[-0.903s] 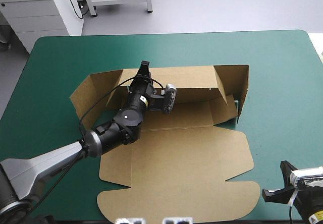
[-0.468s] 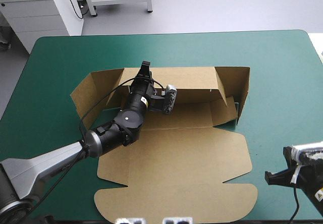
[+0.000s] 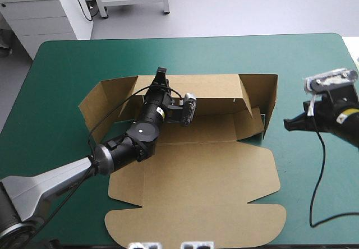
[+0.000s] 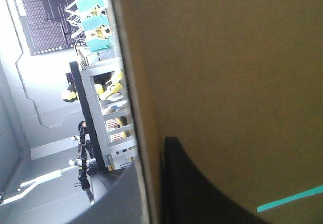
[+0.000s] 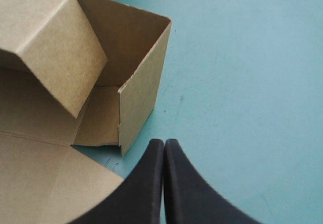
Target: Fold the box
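The brown box (image 3: 207, 176) lies mid-table with its back wall and right side wall raised and its lid flat toward the near edge. My left gripper (image 3: 161, 73) sits on the back wall's top rim near its left end. In the left wrist view the left gripper (image 4: 151, 153) is shut on the box (image 4: 227, 82), with the board's edge between the fingers. My right gripper (image 3: 288, 124) hovers just right of the raised right wall, shut and holding nothing. In the right wrist view the right gripper (image 5: 164, 143) points at that wall's near corner (image 5: 139, 98).
A white cabinet (image 3: 39, 13) stands beyond the table's far left corner. The teal-green cover (image 3: 314, 69) stretches from the box's right wall to the table's right edge. A flap (image 3: 92, 106) splays outward at the box's left end.
My right arm rose from the table's near right corner and moved up beside the box's right wall. The left arm kept its hold. The lid's near edge shifted slightly left.
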Controlling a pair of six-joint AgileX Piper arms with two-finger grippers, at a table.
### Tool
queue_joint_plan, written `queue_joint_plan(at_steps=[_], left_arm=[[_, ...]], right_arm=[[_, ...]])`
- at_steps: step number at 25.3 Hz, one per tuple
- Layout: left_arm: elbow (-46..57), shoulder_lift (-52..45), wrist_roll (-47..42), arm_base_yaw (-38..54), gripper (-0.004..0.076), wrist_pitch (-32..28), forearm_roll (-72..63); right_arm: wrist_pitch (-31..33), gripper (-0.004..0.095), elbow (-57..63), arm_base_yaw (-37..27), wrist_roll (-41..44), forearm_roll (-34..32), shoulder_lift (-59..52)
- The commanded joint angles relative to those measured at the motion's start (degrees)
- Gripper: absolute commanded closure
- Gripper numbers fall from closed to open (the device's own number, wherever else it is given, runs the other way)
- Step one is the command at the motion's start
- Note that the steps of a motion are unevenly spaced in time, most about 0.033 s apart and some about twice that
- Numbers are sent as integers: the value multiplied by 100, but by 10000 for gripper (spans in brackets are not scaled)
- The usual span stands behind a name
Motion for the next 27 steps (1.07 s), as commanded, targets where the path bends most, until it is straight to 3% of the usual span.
queue_joint_plan(at_steps=[1, 9, 20, 27], left_arm=[[-240, -211, 64, -2, 731, 68, -159], [-433, -211, 178, -2, 731, 1, -835], [-433, -211, 194, -2, 731, -32, -1993], [-433, -211, 194, -2, 731, 19, -2046]], right_arm=[[-199, 922, -741, 36, -220, 66, 701], [-148, 922, -2256, 36, -439, 56, 2477], [438, 922, -3932, 39, -692, 277, 4224], [1467, 922, -4032, 39, -713, 458, 4409]])
